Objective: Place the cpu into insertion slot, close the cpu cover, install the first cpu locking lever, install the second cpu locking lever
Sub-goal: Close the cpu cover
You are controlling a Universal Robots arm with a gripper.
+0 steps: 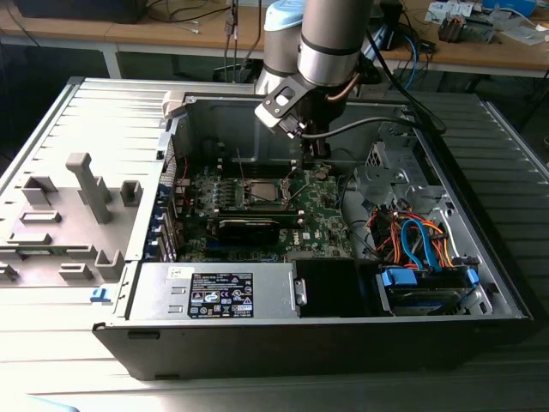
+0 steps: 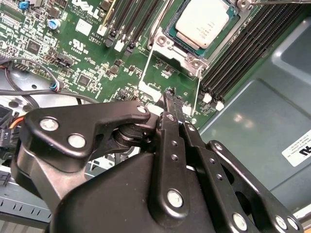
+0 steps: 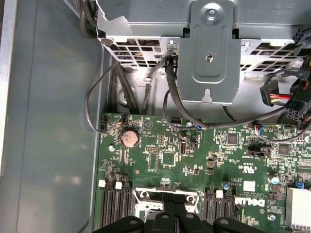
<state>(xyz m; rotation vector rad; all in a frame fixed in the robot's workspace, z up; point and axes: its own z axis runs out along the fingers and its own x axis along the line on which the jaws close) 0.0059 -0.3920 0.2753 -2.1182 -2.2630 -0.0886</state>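
Watching from beside the case, I see the gripper [image 2: 168,94] with its fingers pressed together and nothing between them, its tip low over the board [image 2: 73,53], just beside the slot [image 2: 187,55]. The cpu [image 2: 201,22] lies in the slot, silver face up. Two thin wire levers [image 2: 149,60] run past the slot's corner and look unlatched. My worry is that a closed tip sliding off so thin a wire could jab the board's small parts, or skid onto the cpu and shift it.
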